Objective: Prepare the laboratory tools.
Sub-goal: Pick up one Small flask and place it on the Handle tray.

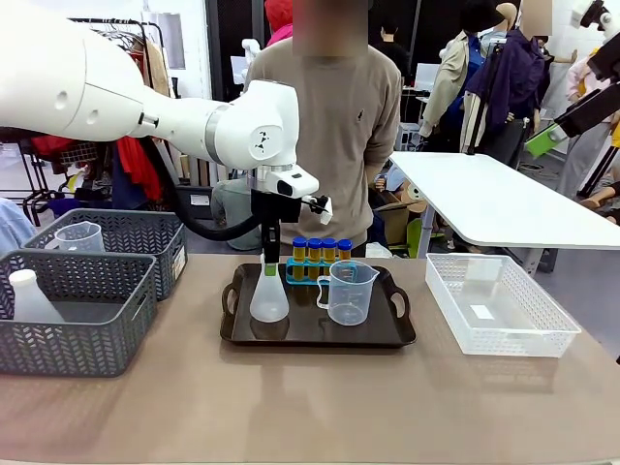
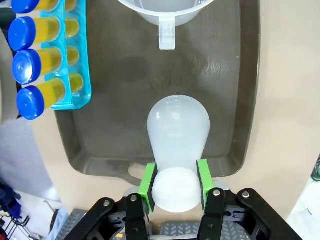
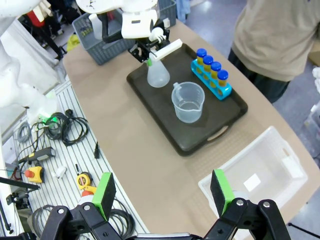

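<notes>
White and conical, the narrow-necked flask (image 2: 177,132) stands upright on the black handled tray (image 1: 387,334), at its left end, with the left pincer (image 2: 176,184) closed on its neck from above, the green pads (image 2: 148,181) pressing either side. Just beside it to the right stands the clear measuring beaker (image 1: 348,291), and behind both, at the tray's far edge, the blue rack (image 1: 302,276) carries four amber tubes with blue caps (image 1: 322,248). The flask's base looks to rest on the tray, so the step in hand seems to be setting it down. To do this well, the pincer should let go only once the base sits flat, spread its jaws evenly so neither pad drags the neck sideways, then rise straight up, clear of the beaker and the tubes. The right pincer (image 3: 164,192) hangs high off to the far right with its jaws wide apart, holding nothing. A second flask (image 1: 29,295) and beaker (image 1: 79,236) wait in the grey mesh baskets (image 1: 97,334) at the left.
</notes>
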`<state>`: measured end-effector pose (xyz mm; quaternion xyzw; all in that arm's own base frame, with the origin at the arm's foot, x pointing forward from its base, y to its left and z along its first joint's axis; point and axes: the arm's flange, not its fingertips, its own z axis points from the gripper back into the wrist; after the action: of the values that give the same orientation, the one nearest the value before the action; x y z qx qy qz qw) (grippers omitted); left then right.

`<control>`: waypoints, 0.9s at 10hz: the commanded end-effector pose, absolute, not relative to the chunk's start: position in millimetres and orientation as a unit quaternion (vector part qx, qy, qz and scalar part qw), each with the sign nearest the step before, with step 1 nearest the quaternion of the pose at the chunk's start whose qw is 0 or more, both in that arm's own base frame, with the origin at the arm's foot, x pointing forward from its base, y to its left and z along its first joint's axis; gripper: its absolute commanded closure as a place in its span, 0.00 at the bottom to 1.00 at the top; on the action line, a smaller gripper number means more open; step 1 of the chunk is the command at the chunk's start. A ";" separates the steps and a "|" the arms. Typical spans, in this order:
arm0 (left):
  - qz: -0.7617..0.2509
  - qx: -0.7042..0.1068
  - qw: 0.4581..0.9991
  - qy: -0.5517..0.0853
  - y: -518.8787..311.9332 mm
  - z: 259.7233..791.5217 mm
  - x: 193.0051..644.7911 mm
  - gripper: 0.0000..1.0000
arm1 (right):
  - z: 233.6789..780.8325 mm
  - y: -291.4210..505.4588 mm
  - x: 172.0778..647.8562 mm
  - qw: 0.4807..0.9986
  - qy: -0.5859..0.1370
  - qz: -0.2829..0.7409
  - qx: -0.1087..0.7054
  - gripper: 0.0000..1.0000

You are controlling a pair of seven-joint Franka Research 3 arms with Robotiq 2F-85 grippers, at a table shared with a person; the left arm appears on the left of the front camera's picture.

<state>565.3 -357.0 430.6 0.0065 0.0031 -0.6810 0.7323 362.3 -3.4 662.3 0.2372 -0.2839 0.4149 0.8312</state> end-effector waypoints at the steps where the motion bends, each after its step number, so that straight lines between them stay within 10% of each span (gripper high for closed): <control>1: -0.685 0.010 0.728 0.000 -353.7 426.5 562.8 0.92 | 664.4 -2.7 363.4 0.824 -0.293 0.417 0.248 0.00; 6: -0.686 0.009 0.727 0.001 -351.4 429.0 562.0 0.00 | 664.4 -2.7 363.4 0.824 -0.293 0.417 0.248 0.00; 9: -0.684 0.004 0.730 -0.001 -349.7 432.8 559.0 0.00 | 664.4 -2.7 363.4 0.824 -0.293 0.417 0.248 0.00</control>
<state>565.7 -357.1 428.8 0.0055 0.0043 -0.6814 0.7319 362.3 -3.4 662.3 0.2372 -0.2839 0.4149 0.8312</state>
